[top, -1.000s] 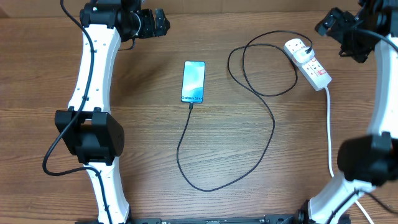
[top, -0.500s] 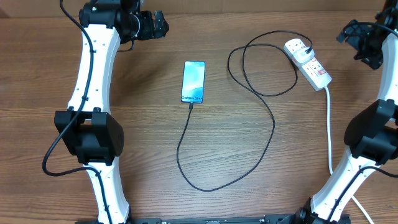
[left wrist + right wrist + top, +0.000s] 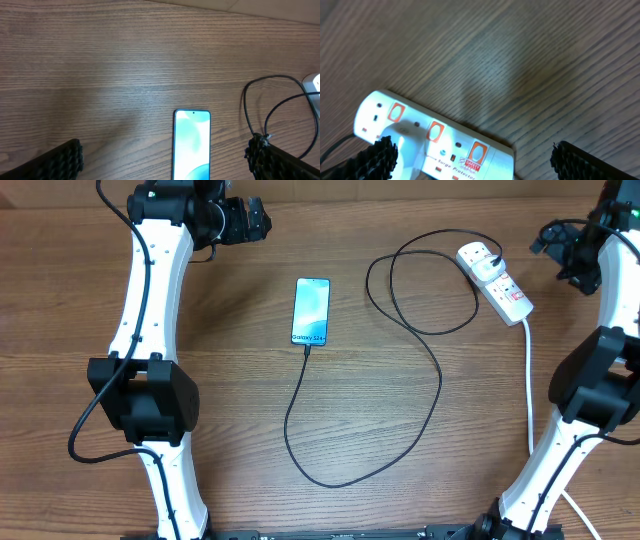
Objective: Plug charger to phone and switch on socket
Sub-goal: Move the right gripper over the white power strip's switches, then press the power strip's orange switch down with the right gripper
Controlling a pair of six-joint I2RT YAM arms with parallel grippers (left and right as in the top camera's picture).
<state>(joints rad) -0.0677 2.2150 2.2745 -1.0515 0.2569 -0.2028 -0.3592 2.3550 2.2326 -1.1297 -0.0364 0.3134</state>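
The phone lies mid-table with its screen glowing teal; its top half shows in the left wrist view. The black charger cable runs from the phone's near end in a big loop to a white plug seated in the socket, a white power strip at the far right with orange switches. My left gripper is open and empty at the far left, well away from the phone. My right gripper is open and empty, raised just right of the socket.
The socket's thick white cord runs down the right side toward the front edge. The two white arm bases stand at the front left and the front right. The charger cable also shows in the left wrist view.
My right gripper has swung from above the socket out to the right, then settled slightly back left beside it. The left arm, phone and cable have not moved.
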